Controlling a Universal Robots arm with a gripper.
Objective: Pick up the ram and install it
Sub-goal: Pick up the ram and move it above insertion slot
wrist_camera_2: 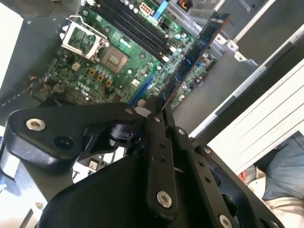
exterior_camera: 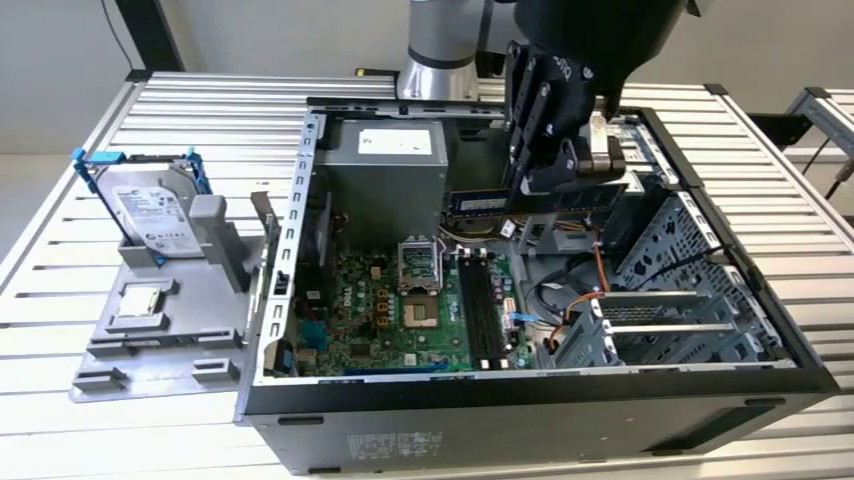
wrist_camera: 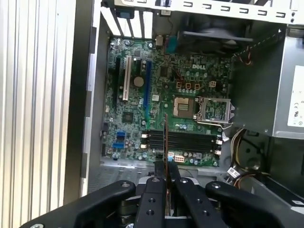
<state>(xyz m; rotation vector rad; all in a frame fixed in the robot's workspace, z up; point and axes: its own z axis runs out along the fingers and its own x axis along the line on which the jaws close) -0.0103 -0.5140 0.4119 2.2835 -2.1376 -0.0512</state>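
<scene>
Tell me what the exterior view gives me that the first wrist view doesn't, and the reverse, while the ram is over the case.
Exterior view adds: the hard drive in its blue frame and a small square chip, both on the grey fixture outside the case, plus the ram's broad face.
First wrist view adds: the white expansion slot and the rear fan, with the ram seen edge-on above the board.
Both share: the end effector shut on the ram, the processor socket and the black memory slots.
</scene>
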